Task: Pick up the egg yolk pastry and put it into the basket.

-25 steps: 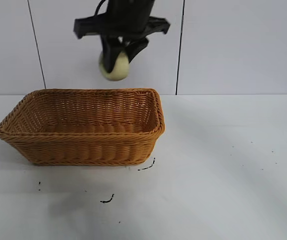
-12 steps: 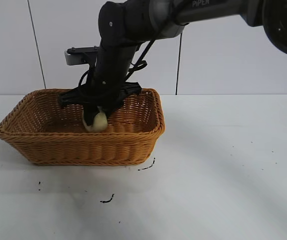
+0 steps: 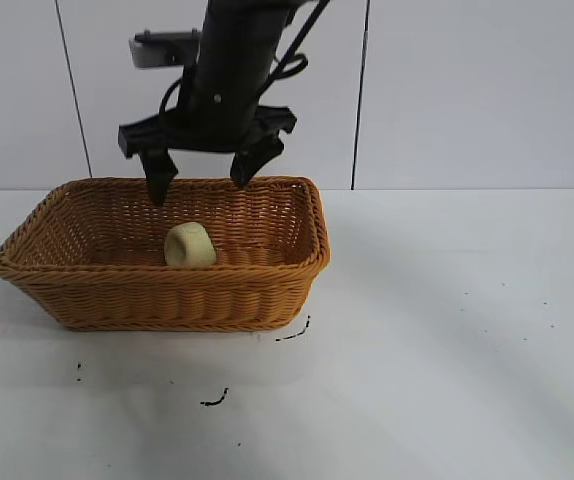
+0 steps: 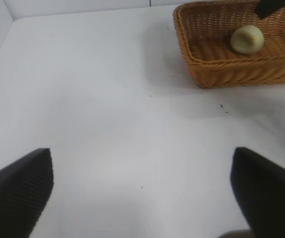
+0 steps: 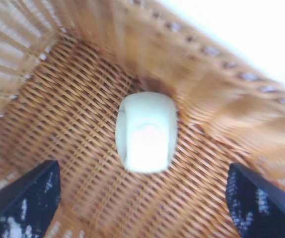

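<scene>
I see the egg yolk pastry (image 3: 190,245) lying on the floor of the basket (image 3: 267,285). My right gripper (image 3: 203,168) hangs right above it, jaws wide apart and empty (the left gripper (image 4: 142,191) waits far off, open too).

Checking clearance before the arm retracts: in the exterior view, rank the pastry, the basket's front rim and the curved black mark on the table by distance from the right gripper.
1. egg yolk pastry, inside basket, below right gripper.
2. front rim, facing the camera.
3. black mark, on bare table ahead.
</scene>
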